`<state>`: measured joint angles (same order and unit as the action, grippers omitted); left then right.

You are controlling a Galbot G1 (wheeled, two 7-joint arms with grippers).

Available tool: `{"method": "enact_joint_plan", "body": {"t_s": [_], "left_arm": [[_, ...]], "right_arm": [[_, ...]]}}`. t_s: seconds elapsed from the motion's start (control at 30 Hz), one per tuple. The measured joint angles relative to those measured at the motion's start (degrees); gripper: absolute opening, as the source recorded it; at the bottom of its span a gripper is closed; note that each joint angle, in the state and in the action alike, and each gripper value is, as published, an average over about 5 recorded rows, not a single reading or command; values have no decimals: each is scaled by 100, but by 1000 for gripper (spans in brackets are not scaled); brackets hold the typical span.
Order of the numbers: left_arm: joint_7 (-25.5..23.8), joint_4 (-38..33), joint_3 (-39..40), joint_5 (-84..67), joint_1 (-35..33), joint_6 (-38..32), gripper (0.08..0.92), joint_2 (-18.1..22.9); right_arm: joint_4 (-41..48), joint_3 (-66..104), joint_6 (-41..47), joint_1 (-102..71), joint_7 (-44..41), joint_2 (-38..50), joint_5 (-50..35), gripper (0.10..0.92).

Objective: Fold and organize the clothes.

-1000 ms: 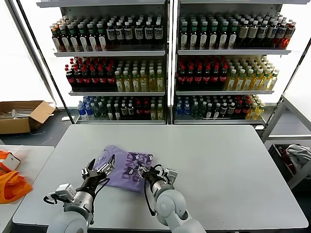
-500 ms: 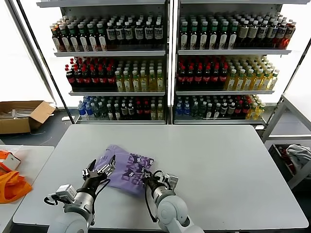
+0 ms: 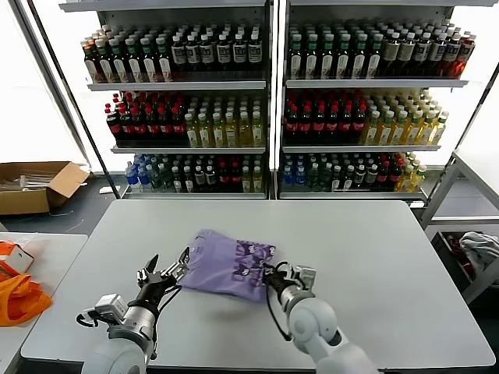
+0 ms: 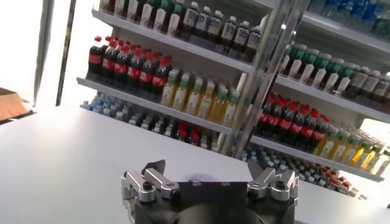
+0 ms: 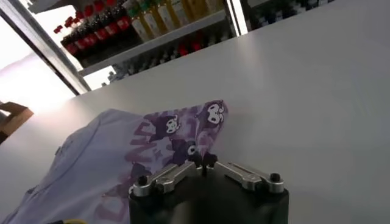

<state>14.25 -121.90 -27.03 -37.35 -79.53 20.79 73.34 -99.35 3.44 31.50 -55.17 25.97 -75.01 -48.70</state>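
Observation:
The clothes are one lavender T-shirt (image 3: 230, 261), lying flat with its dark purple print facing up, near the middle of the grey table (image 3: 374, 257). My right gripper (image 3: 270, 273) is at the shirt's right edge. In the right wrist view, the right gripper (image 5: 202, 161) is shut, pinching a fold of the printed T-shirt (image 5: 140, 152). My left gripper (image 3: 166, 269) hovers just off the shirt's left edge, open. The left wrist view shows the left gripper (image 4: 209, 172) spread wide with nothing between its fingers.
Tall shelves of bottled drinks (image 3: 265, 101) stand behind the table. An orange bag (image 3: 19, 298) lies on a side table to the left, with a cardboard box (image 3: 35, 183) on the floor behind it. A whitish-grey cloth bundle (image 3: 479, 249) sits at far right.
My right gripper has shut on the shirt's edge and pulled it to the right. The shirt has slid away from the left gripper, which has stayed open and in place.

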Motion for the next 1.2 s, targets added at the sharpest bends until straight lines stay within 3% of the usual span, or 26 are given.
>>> {"method": "enact_joint_plan", "body": {"t_s": [0.2,0.53,0.9,1.0,1.2], "left_arm": [[0,3,83,46,11,10,822,54],[-10,9,151,121,-48,9,823,98],[-32,10,214,187,-93,-5,823,166],[-39,2,217,194,-113,-12,823,186],[-64,3,208,220,-165,-30,823,202]], "right_arm": [[234,53,76,372,-187,427,112,163],[313,266,31,545,-512,588,921,448],[-450,254,-49,-62,-506,431,1467,764],[-568,274,-79,-277,-460,322,1496,812],[-728,372,-117,-590,-378,100,1454,823]]}}
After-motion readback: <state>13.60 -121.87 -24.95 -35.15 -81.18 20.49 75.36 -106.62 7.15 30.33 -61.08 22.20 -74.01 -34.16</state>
